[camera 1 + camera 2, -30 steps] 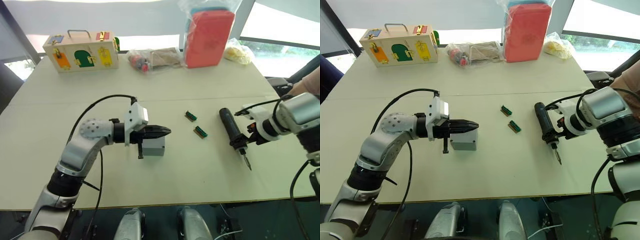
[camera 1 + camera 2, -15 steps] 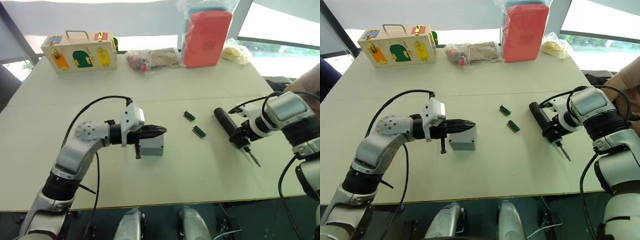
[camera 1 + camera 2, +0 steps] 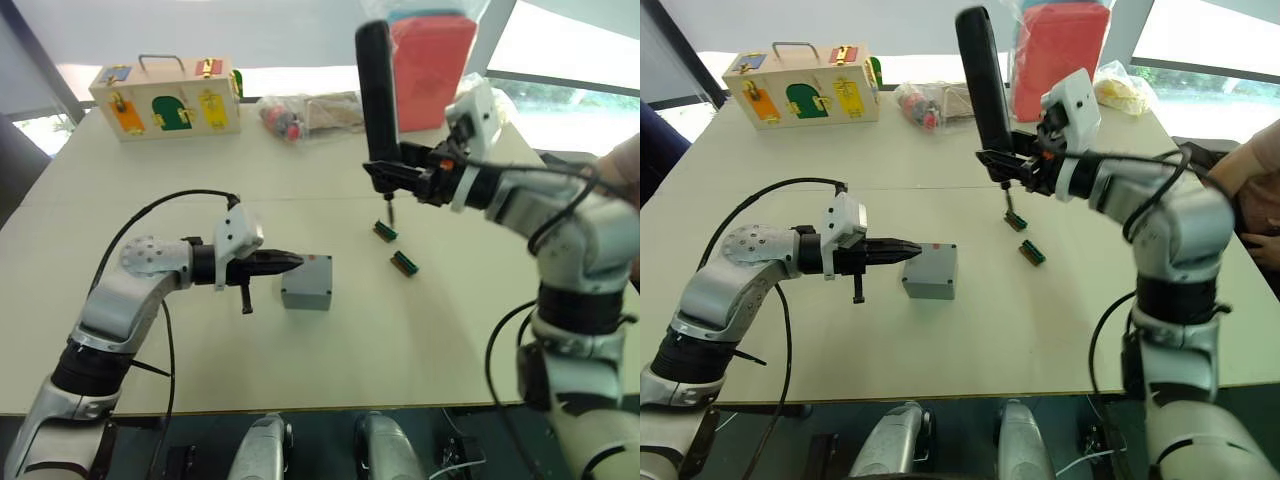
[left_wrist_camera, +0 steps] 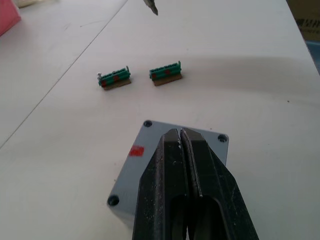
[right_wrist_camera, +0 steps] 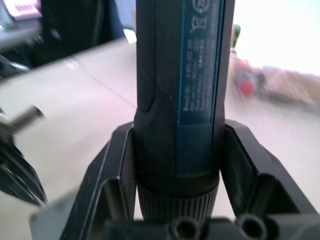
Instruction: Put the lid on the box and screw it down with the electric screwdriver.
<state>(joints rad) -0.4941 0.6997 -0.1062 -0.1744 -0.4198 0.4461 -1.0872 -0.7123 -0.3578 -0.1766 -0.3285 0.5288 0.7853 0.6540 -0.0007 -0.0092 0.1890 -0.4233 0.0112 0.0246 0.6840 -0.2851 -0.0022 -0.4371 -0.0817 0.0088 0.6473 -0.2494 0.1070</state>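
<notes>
So at this point our right gripper (image 3: 400, 178) was clamped on the thick black cylindrical electric screwdriver (image 3: 376, 90), holding it upright in the air over the middle of the table, bit pointing down above the two small green-brown connector pieces (image 3: 392, 247). The small square grey plastic box (image 3: 306, 283) sat on the cream table (image 3: 450, 330) nearer to us and to the left of the tool, with the shallow grey lid (image 4: 160, 150) apparently already on top, corner holes showing. Our left gripper (image 3: 290, 261), fingers pressed together and empty, hovered at the box's left edge. We worried about two things: nudging the lid off its holes, and the bit missing a corner hole because the tool was tilted.
</notes>
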